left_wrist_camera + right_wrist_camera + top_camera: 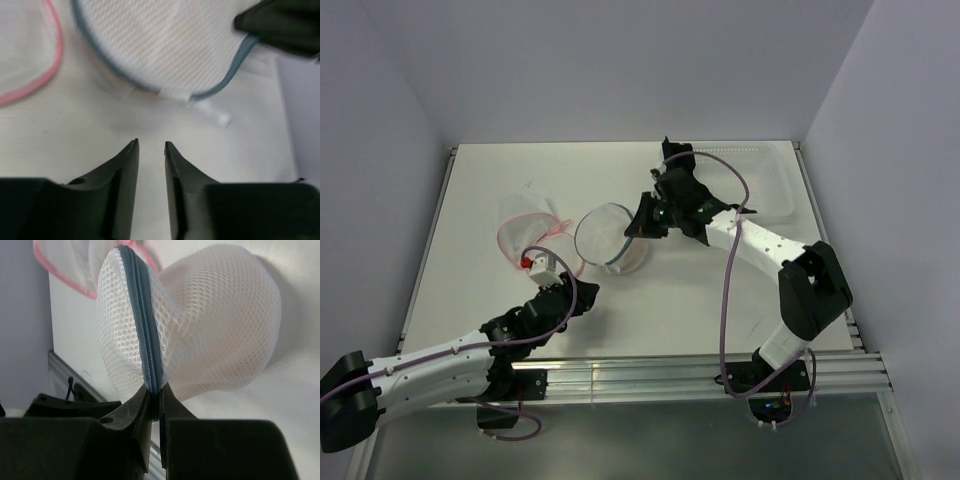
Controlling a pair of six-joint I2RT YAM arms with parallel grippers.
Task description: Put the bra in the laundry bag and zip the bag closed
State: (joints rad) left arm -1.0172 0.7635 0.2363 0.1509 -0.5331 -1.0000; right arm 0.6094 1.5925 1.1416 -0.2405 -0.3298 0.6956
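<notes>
Bra (528, 222) lies flat left of desk centre, outside the laundry bag (610, 240) and just beside it, on the side toward the left edge. Right tool (155, 390) is clamped on the bag's zipper rim (145, 340) and holds it tilted up. Left tool (151, 145) is slightly apart and empty, toward the near edge from both. We judge it the nearer arm for the bra, which lies far-left of its tips.

Left gripper (151, 143) jaws slightly apart, right gripper (155, 391) clamped tight (arm stretched forward, elbow bent)
</notes>
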